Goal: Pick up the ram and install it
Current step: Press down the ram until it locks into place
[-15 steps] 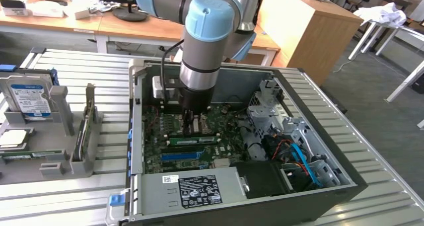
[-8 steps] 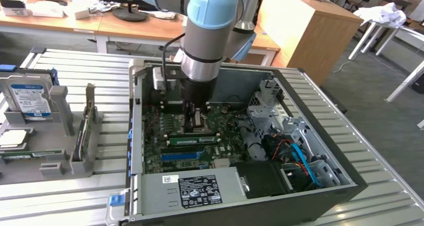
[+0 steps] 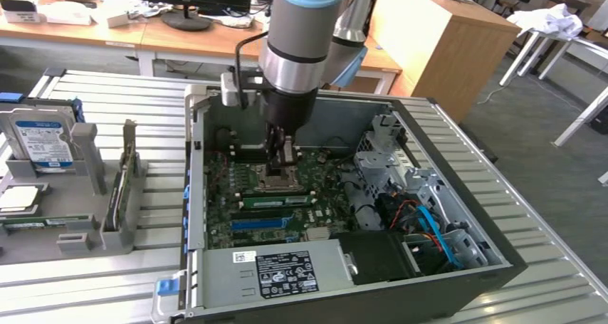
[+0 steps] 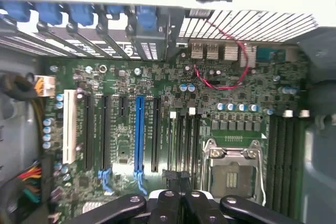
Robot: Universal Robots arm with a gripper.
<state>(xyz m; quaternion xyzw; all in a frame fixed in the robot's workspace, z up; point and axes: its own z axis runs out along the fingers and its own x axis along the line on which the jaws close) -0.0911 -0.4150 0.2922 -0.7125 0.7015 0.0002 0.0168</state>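
Your gripper (image 3: 284,169) hung inside PC case (image 3: 494,256), just over mobo (image 4: 173,129); grip state: shut, empty. Ram (image 3: 275,200) seated in slot.

the ram (image 3: 275,199) is showing as a long, narrow green circuit-board stick with a pale label and dark chips along its face. it is standing on its long edge inside the open computer case (image 3: 456,274), running across the motherboard (image 3: 228,231) from the exterior view's left to its right. it is sitting just beside the cpu socket (image 3: 283,179), between that socket and the blue slot (image 3: 258,223). whether it is sitting fully home cannot be told.
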